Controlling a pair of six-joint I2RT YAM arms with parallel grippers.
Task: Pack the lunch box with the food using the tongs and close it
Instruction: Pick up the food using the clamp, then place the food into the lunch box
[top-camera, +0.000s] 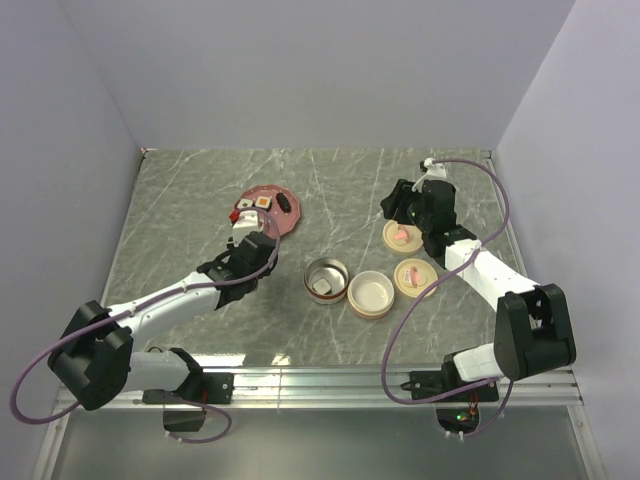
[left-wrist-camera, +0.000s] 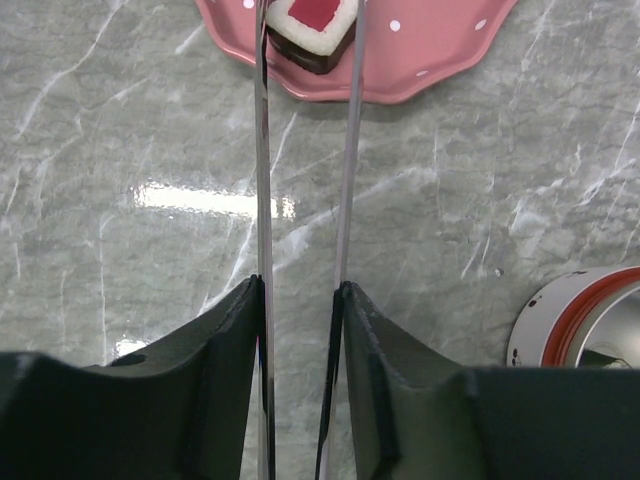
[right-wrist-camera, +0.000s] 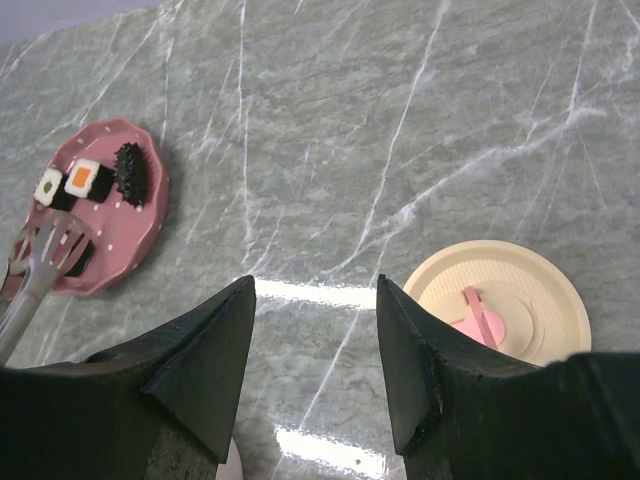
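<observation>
Pinching the tongs (left-wrist-camera: 350, 180) by their two slim arms, the left jaws hold them pointed at the pink dotted plate (left-wrist-camera: 420, 60). The metal arms run out over the grey marble table (left-wrist-camera: 130, 130) and flank a white sushi block with a red top (left-wrist-camera: 312, 25), which lies at the plate's near rim, close against both arms. An orange-topped block (right-wrist-camera: 88, 178) and a green-topped block (right-wrist-camera: 48, 186) lie farther back on the plate, beside a black spiky piece (right-wrist-camera: 130, 172). An open round metal tin (top-camera: 326, 280) holding a white piece stands just beside a second round tin (top-camera: 371, 294). The right jaws are spread with nothing between them, above the table near a cream lid (right-wrist-camera: 500, 300) with a pink handle.
</observation>
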